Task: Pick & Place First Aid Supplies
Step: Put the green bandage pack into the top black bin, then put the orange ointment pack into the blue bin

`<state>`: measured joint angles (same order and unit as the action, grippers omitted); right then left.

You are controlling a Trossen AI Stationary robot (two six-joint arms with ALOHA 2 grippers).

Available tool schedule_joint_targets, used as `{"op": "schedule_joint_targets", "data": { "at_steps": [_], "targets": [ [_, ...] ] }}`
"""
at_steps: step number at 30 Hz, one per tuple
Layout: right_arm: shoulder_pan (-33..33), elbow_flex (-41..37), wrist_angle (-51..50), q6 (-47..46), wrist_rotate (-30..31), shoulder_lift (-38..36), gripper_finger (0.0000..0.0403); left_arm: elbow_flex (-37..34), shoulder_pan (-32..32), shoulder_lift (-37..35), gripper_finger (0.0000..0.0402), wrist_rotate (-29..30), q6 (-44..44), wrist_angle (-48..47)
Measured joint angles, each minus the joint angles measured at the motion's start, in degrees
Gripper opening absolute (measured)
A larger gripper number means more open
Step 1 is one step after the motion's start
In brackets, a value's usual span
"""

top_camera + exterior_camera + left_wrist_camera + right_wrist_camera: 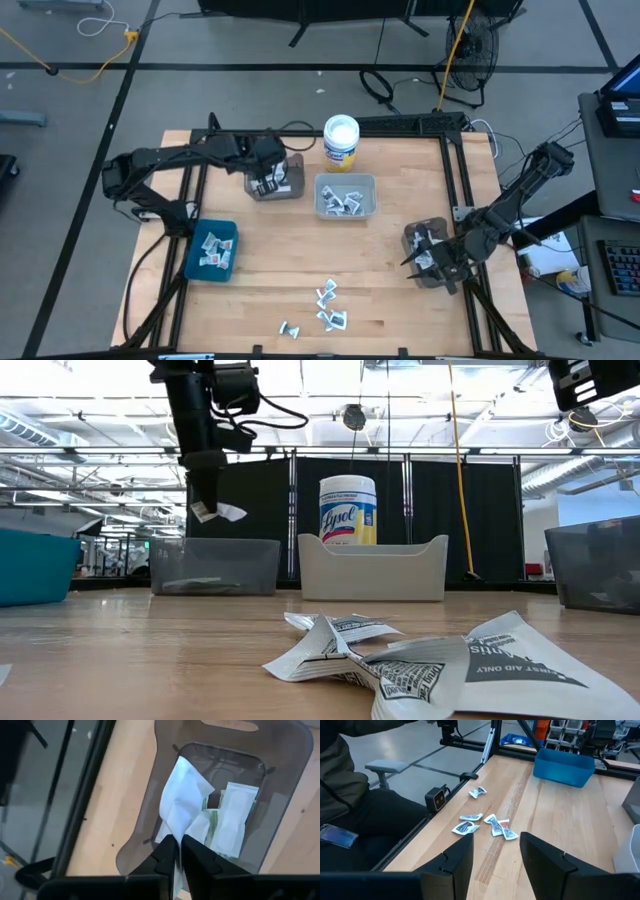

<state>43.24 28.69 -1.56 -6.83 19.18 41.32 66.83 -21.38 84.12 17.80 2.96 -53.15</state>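
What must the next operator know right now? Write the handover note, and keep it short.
Left gripper: shut on a packet, above the grey bin.
Right gripper: open and empty, over the right bin.
Done: packets lie in the grey bin, blue bin and white bin.
Left: drop the held packet, then clear the loose packets at the table's front.

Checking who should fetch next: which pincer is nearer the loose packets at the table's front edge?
Right. The right pincer hovers just beside and behind the loose packets; the left pincer is over the far clear bin, holding a packet.
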Motion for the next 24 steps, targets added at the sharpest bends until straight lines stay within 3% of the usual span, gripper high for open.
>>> {"op": "schedule_joint_targets", "data": {
  "at_steps": [7, 18, 24],
  "targets": [
    [0.00, 0.00, 0.07, -1.49, 0.07, 0.87, 0.0155, 0.00, -0.73, 0.00, 0.0063, -4.05, -0.47, -0.12],
    [0.00, 0.00, 0.25, -1.51, 0.09, 0.92, 0.0155, 0.00, -0.73, 0.00, 0.0173, -4.30, -2.07, -0.37],
    [-0.37, -0.49, 5.10, -1.43, 0.38, 2.83, 0.0155, 0.00, 1.23, 0.00, 0.0206, -6.44, -4.24, -0.58]
  ]
}}
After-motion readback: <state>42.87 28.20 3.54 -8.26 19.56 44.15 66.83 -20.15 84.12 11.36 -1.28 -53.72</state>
